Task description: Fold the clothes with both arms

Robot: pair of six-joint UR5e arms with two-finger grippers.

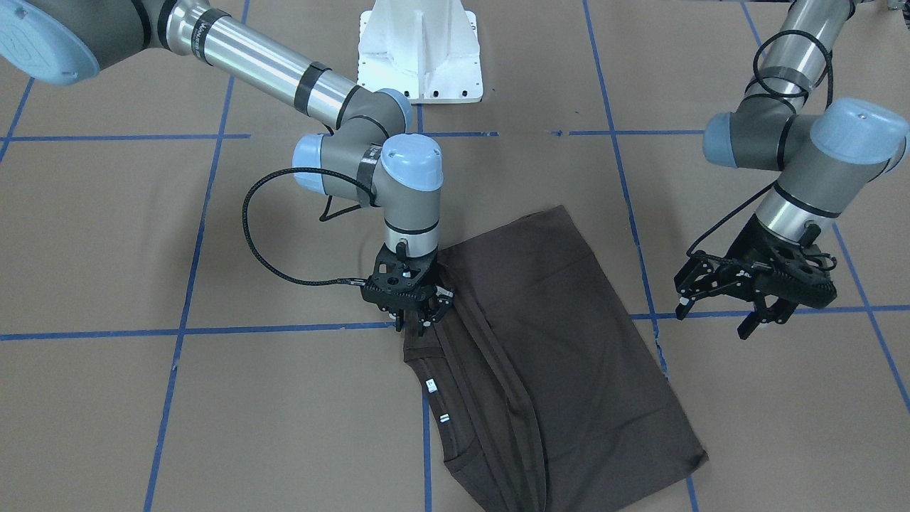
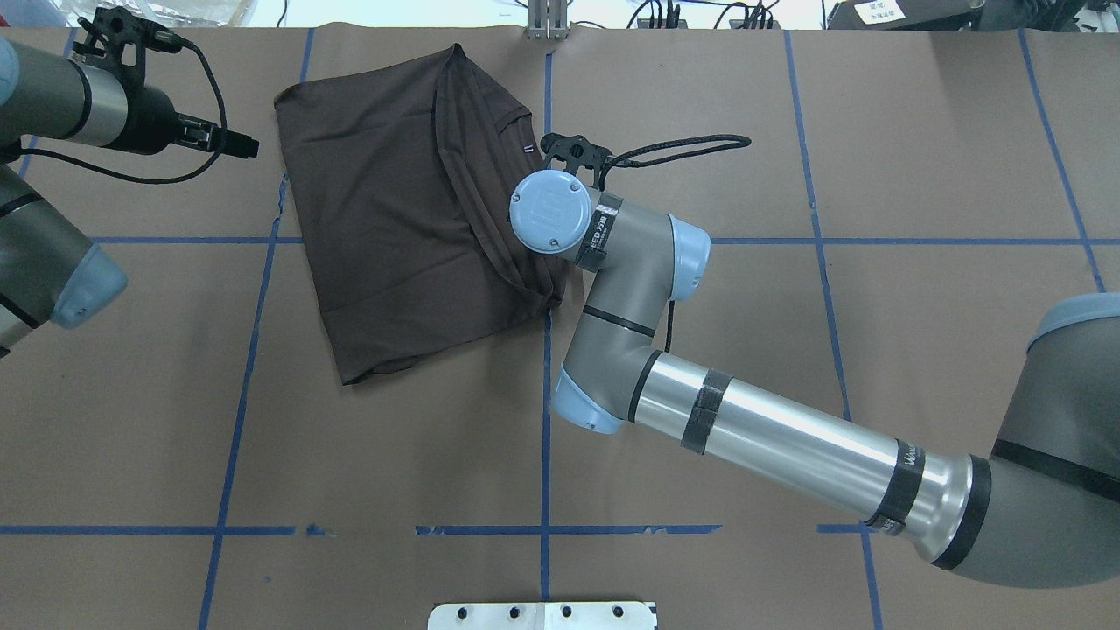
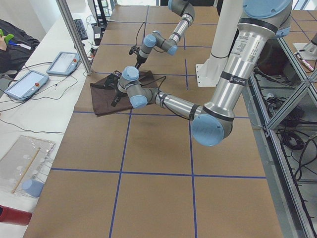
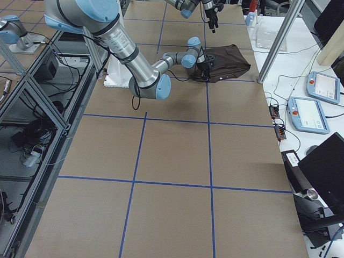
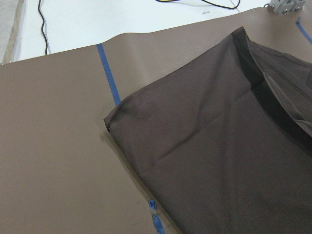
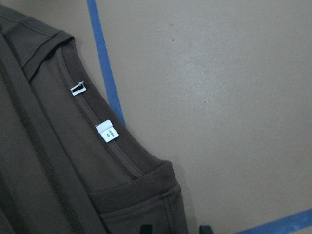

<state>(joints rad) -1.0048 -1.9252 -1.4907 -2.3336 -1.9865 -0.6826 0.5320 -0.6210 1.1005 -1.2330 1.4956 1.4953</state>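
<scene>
Judging the limp, light T-shirt (image 1: 561, 334) half-folded on the table (image 1: 213, 427), we'd pinch layered hems; right end effector (image 1: 411, 324) straddles its shoulder edge, spread; left end effector (image 1: 713, 320) hangs spread.

Brown-papered counter (image 2: 945, 131) w/ blue tape grid (image 2: 545, 455); white base (image 1: 421, 50) at edge; 2 pendants (image 3: 26, 84) alongside.

One brown T-shirt (image 1: 569, 341), two white neck tags (image 1: 430, 385), two robot arms (image 1: 270, 64), one white pedestal (image 1: 419, 57)
</scene>
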